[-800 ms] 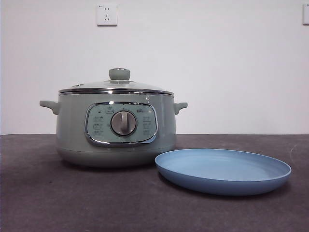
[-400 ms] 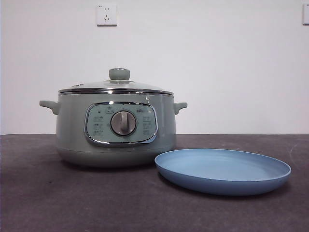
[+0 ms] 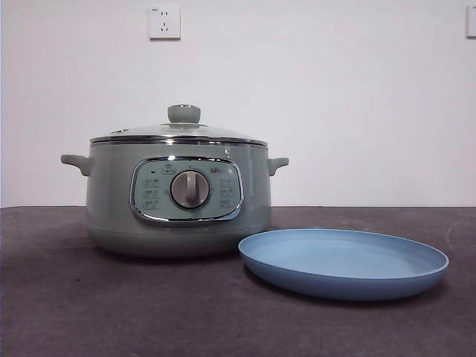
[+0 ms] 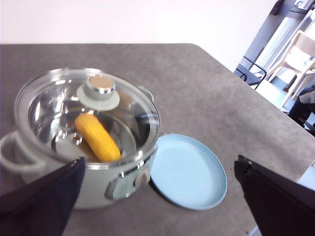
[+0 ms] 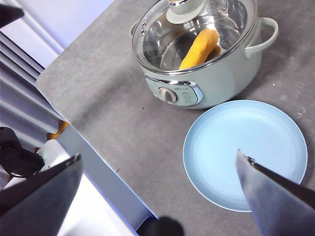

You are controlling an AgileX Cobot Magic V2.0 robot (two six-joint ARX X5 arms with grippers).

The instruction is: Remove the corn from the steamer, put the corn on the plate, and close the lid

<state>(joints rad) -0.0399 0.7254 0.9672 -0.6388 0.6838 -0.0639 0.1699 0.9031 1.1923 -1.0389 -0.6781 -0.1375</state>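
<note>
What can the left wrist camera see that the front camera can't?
Only the left wrist view shows the corn, lying inside the steamer under the glass lid, and the left gripper, its jaws wide apart. Only the front view shows the wall socket and the steamer's dial head-on. Both show the steamer with its lid on and the blue plate beside it, with nothing on it.

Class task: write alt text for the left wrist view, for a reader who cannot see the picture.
A yellow corn cob lies inside a pale green steamer whose glass lid is closed, seen from above on a grey table. An empty light-blue plate sits right beside the pot, and the left gripper hangs above with its black jaws wide apart.
</note>
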